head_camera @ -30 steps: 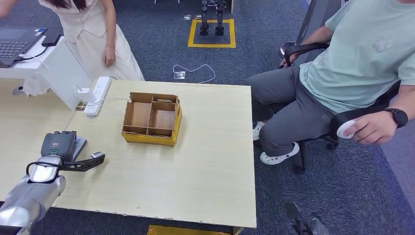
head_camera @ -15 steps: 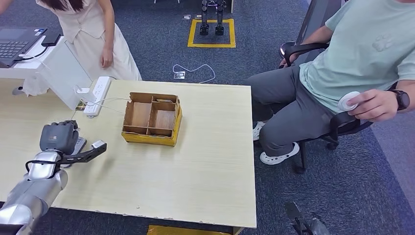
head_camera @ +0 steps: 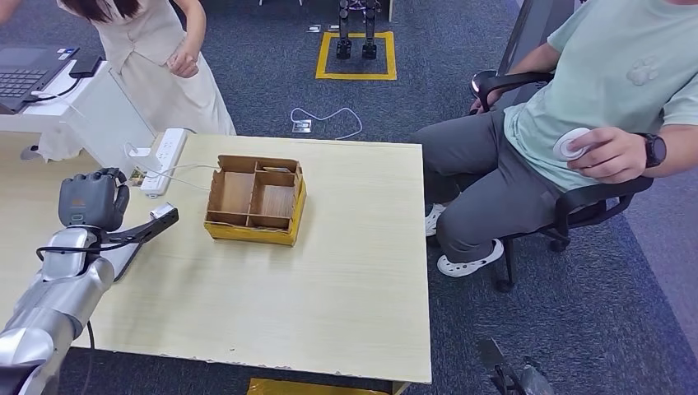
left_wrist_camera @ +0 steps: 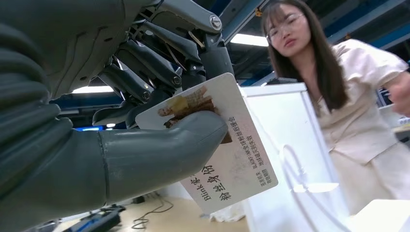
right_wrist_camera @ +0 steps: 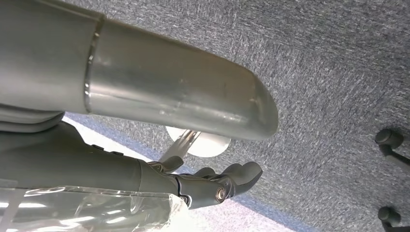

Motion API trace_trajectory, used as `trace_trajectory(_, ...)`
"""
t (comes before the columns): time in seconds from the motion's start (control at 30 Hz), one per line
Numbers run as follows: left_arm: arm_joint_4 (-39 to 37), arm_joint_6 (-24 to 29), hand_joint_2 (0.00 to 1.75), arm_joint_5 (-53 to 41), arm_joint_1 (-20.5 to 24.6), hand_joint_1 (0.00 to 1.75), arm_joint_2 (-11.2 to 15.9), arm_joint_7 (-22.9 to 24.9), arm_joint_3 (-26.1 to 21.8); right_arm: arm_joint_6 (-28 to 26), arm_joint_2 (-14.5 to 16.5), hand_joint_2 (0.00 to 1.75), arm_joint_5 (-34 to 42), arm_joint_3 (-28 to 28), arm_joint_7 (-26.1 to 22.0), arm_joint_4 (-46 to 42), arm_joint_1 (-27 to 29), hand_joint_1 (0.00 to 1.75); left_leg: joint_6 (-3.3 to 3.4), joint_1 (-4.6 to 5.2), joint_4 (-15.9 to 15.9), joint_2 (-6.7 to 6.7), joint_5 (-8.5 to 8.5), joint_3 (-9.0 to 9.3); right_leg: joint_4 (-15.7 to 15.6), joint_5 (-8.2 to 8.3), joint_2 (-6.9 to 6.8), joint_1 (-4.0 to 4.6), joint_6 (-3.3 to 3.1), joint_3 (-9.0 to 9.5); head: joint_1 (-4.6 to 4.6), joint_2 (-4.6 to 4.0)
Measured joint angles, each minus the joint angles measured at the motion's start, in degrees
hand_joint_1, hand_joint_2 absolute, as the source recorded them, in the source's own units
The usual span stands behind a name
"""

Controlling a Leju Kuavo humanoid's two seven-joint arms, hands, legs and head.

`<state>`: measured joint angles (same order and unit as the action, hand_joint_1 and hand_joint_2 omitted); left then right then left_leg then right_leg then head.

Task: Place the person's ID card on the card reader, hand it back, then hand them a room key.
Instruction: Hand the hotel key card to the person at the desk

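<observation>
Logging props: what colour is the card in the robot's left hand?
White card with dark print; left wrist view.

The right hand (right_wrist_camera: 212,186) hangs over grey carpet (right_wrist_camera: 329,63), its dark fingers (right_wrist_camera: 241,175) loosely curled and apart, with nothing in them. The thumb crosses above the fingers. Beyond it a round white foot plate (right_wrist_camera: 205,145) sits on the carpet. Two black chair casters (right_wrist_camera: 389,137) stand near the carpet's far side.
</observation>
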<state>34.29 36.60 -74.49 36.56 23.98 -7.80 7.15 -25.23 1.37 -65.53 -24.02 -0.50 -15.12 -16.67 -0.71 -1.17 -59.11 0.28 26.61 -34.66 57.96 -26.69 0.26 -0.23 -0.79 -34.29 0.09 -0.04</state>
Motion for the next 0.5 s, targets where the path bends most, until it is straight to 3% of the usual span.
trace_trajectory(0.17,2.7,0.2,1.75,3.6,0.2,1.75,-0.9,-2.4,0.0,0.0,0.0,0.0,-0.3,0.4,0.0,0.0,-0.1,0.0,0.0,0.0,0.0,0.0,0.0,0.0,0.0,0.0,0.0,0.0,0.0,0.01,0.01,0.0)
trace_trajectory(0.5,6.1,0.3,1.75,1.5,1.7,1.75,-2.9,0.5,-0.1,0.1,0.1,0.0,-0.7,1.0,0.4,0.0,-0.4,0.0,0.0,0.0,0.0,-0.01,0.0,0.0,0.0,0.01,-0.01,-0.01,0.0,0.01,0.01,-0.02)
